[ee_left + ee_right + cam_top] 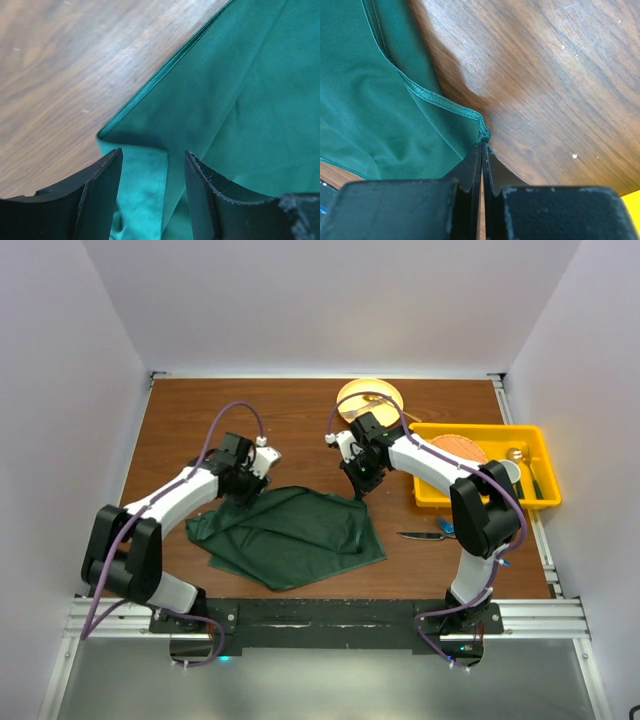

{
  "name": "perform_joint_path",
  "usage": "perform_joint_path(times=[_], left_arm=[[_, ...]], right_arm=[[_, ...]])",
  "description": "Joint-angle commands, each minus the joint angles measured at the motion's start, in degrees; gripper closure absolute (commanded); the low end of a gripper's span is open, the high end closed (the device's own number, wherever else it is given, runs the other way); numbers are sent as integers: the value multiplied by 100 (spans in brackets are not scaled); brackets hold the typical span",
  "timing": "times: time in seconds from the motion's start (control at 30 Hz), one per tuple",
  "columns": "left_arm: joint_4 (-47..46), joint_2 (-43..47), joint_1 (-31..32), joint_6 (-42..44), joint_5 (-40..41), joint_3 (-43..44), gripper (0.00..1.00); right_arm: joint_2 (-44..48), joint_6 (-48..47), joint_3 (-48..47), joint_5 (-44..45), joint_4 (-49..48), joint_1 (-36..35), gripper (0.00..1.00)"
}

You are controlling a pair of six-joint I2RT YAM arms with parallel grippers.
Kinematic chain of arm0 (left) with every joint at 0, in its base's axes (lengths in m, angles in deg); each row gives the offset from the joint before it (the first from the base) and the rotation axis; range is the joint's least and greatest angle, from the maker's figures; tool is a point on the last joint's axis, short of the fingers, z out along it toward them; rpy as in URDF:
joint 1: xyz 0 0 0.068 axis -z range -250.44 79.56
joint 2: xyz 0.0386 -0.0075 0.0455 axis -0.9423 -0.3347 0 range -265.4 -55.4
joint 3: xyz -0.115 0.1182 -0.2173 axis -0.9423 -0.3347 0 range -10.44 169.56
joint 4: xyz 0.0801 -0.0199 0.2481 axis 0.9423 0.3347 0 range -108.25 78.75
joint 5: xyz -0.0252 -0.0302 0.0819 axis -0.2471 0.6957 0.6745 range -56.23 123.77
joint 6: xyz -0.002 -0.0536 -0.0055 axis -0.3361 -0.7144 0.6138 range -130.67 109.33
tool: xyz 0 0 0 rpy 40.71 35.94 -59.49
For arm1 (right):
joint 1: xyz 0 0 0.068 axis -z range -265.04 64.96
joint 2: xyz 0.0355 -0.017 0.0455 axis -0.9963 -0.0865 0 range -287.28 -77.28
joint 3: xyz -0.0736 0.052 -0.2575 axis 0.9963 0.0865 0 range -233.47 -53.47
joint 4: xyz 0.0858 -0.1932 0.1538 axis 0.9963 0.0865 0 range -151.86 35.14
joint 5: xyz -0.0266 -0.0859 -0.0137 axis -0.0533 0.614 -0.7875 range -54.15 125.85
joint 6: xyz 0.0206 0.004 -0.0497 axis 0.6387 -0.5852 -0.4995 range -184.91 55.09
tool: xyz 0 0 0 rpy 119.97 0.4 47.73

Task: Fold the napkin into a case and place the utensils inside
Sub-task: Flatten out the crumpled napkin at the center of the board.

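Observation:
The dark green napkin (pixel 290 535) lies rumpled and partly folded on the wooden table between the arms. My left gripper (pixel 245 497) is open at the napkin's far left edge; in the left wrist view its fingers (pixel 102 190) straddle a folded corner of the cloth (pixel 210 110). My right gripper (pixel 362 492) is at the napkin's far right corner, shut, with the hemmed corner (pixel 484 134) pinched at its fingertips. The dark-handled knife (pixel 422 535) lies on the table right of the napkin, and the blue fork (pixel 446 528) shows just beside it, partly behind the right arm.
A yellow plate (pixel 370 397) sits at the back centre. A yellow bin (pixel 537 455) at the right holds an orange disc and dark-handled cutlery. White walls enclose the table on the left, back and right.

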State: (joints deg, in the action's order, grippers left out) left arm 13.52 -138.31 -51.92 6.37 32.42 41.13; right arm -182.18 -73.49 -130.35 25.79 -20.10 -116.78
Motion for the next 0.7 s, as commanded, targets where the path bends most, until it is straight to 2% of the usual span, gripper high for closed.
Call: perform_joint_path(times=[0.0, 0.1, 0.2, 0.3, 0.33, 0.43, 0.5, 0.57, 0.67], left_arm=[[-312, -548, 213, -508, 870, 72, 43], [-224, -892, 257, -439, 1504, 55, 43], [-215, -841, 73, -97, 2050, -138, 43], [-215, -727, -646, 438, 2252, -69, 43], [-232, -709, -1118, 589, 2261, 114, 44], [-321, -726, -1851, 1090, 2113, 684, 43], [-59, -858, -2333, 1240, 1561, 1090, 43], [267, -1041, -2493, 1345, 885, 1670, 43], [224, -1183, -2634, 1364, 961, 1970, 53]], right_arm=[[110, 120, -134, 4, -54, 11, 100], [136, 102, -108, 92, -45, 28, 100], [189, 67, -64, 206, -45, 72, 100], [233, 32, -3, 285, -36, 125, 100], [251, 32, 24, 303, -45, 142, 100], [268, 14, 59, 330, -62, 169, 100], [260, 23, 68, 312, -97, 169, 100], [260, 67, 16, 295, -124, 169, 100], [260, 93, -81, 286, -150, 169, 100]])
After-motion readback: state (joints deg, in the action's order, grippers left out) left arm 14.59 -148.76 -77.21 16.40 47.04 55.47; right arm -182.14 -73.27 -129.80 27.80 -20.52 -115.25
